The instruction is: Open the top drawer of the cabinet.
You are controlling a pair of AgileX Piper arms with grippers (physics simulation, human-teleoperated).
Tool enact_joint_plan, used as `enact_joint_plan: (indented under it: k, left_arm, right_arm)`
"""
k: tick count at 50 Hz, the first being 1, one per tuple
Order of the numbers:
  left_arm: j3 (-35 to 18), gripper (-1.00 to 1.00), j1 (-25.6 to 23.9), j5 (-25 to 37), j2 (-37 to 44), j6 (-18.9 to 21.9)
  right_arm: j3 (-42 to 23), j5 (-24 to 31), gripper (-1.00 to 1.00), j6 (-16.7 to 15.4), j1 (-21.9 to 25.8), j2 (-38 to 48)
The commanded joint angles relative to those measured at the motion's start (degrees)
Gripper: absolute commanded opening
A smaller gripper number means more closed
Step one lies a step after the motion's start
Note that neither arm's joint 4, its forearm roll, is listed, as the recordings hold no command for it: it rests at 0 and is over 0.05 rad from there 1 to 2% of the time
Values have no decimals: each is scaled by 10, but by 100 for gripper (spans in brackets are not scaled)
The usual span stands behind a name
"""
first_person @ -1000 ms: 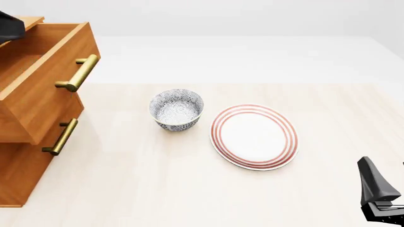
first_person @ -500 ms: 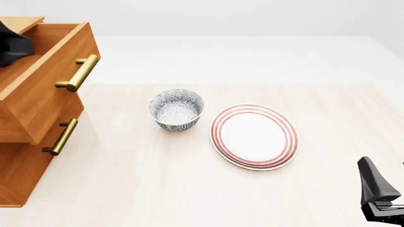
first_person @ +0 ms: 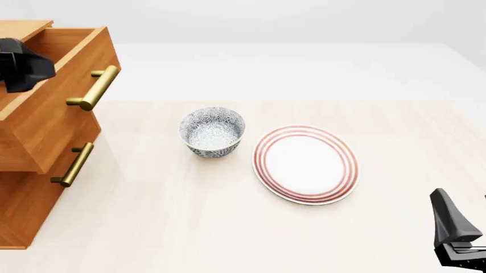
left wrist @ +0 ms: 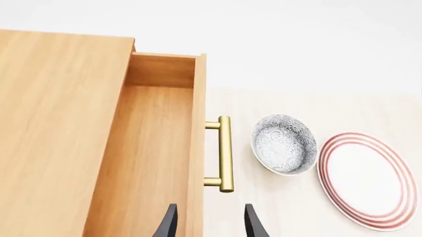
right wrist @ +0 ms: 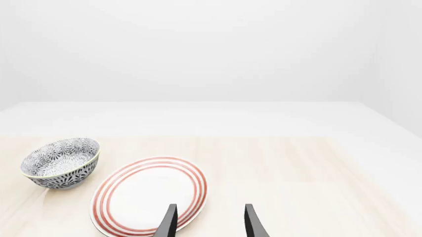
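The cabinet [first_person: 31, 187] stands at the table's left edge; its flat top shows in the left wrist view [left wrist: 59, 128]. The top drawer [first_person: 57, 96] is pulled out, its empty wooden inside [left wrist: 148, 163] showing behind the front panel and brass bar handle [first_person: 94, 87] [left wrist: 226, 154]. My left gripper [left wrist: 209, 226] is open and empty. It hovers above the drawer's front panel, one finger over the inside and one over the handle side. In the front view only the dark left arm [first_person: 24, 69] shows over the drawer. My right gripper [right wrist: 209, 224] [first_person: 465, 230] is open and empty at the near right.
A blue-patterned bowl [first_person: 213, 132] [left wrist: 283, 149] [right wrist: 61, 162] sits on the table right of the cabinet. A white plate with red rings [first_person: 305, 164] [left wrist: 366, 180] [right wrist: 148, 195] lies beside it. The second drawer's brass handle [first_person: 74, 165] juts out below the open drawer.
In the front view my left arm has come further into the picture, down and to the right over the open drawer. The drawer, bowl, plate and right arm have not moved.
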Motion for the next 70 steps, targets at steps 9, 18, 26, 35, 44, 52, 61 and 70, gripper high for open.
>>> enact_joint_plan:
  k: [9, 18, 26, 35, 44, 52, 61, 70]
  left_arm:
    - [21, 100, -2, -33, 22, -7]
    - [40, 100, -3, -54, 33, -13]
    - [51, 100, -4, -67, 40, -15]
    - [62, 100, 0, -78, 44, -20]
    - [66, 100, 1, -84, 48, -19]
    - [71, 100, -3, -93, 57, -21]
    - [73, 100, -5, -95, 60, -21]
    - [68, 100, -28, -89, 65, -21]
  right_arm:
    - [0, 0, 100, 0, 0, 0]
    - [0, 0, 100, 0, 0, 0]
    - [0, 0, 100, 0, 0, 0]
    - [0, 0, 100, 0, 0, 0]
    - [0, 0, 100, 0, 0, 0]
    - [0, 0, 100, 0, 0, 0]
    - [0, 0, 100, 0, 0, 0]
    - [0, 0, 100, 0, 0, 0]
